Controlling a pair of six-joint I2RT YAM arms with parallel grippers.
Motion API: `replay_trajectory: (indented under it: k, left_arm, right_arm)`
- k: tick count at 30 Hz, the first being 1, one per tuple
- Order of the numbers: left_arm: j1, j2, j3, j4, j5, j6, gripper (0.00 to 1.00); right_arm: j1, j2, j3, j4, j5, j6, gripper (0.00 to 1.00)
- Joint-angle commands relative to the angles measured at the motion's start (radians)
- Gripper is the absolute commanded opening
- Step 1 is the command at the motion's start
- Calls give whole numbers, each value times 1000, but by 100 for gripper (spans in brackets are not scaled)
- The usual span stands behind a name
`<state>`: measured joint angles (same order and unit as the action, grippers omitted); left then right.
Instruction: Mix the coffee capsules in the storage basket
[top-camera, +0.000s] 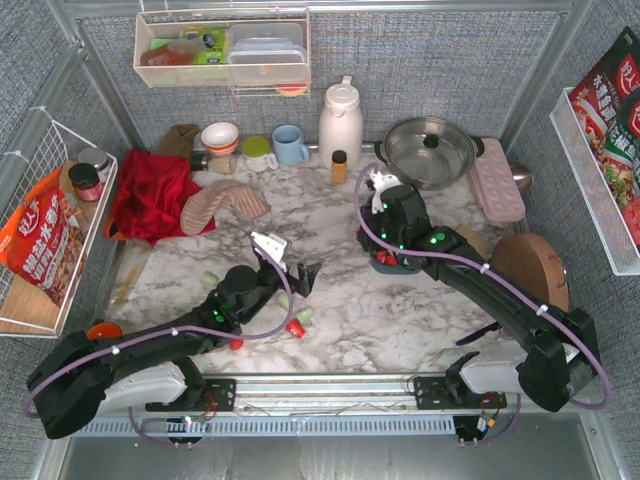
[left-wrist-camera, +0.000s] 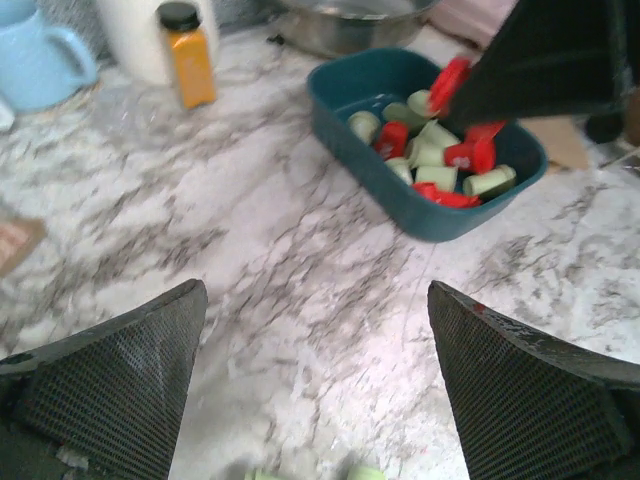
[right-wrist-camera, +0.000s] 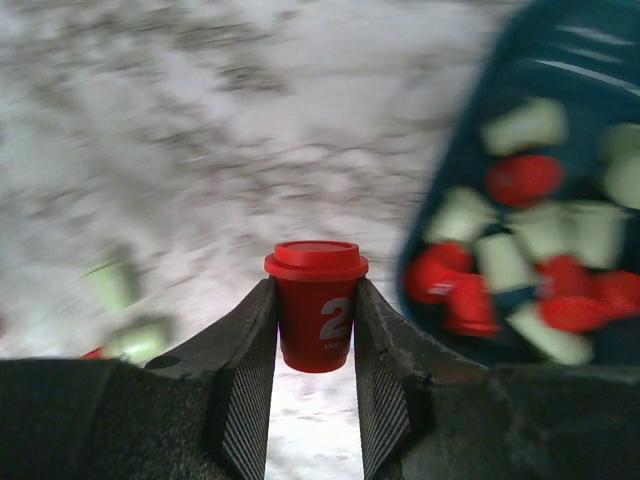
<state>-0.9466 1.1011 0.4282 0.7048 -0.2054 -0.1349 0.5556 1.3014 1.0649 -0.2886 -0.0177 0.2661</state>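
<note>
Right wrist view: one red capsule is clamped upright by its tapered sides between the jaws of the right gripper, beside the storage basket, where mixed red and mint coffee capsules are heaped. Left gripper is spread wide, empty. Capsules are judged light, rigid and smooth, best pinched below the lid flange.

Boxed in by grey woven wall panels behind, left and right of the white-marbled desk. Behind the desk, hung with a clear shelf box; left of the desk, with a white wire basket; right of the desk, with a white rack. Edged along the desk's near side by a metal rail. Lit evenly and brightly.
</note>
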Motion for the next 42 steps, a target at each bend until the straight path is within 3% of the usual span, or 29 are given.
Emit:
replay_trajectory:
  k: [1,4,8,15,22,30,42]
  left_arm:
    - [0,-35,-17,-176,-165,-109,99]
    - [0,-46,-24,-307,-243,-199,99]
    - [0,-58,-67,-407,-307,-362,99]
    - [0,-64,-77,-577,-220,-516,99]
    - [0,-10,-40,-604,-101,-386,99]
    - [8,97,37,-651,-38,-216,88]
    - [21,279,115,-649,6,-163,77]
  right_arm:
    - [-49,-14,-34,-11,391,-120,21]
    - [-102,2,-61,13,458,-139,22]
    - [-162,57,-102,47,412,-110,37]
    - [-199,196,-32,4,256,-67,59]
    - [-200,198,-12,-32,163,-54,63]
    - [-200,167,-15,-47,136,-56,64]
    - [-201,176,-8,-51,94,-51,64]
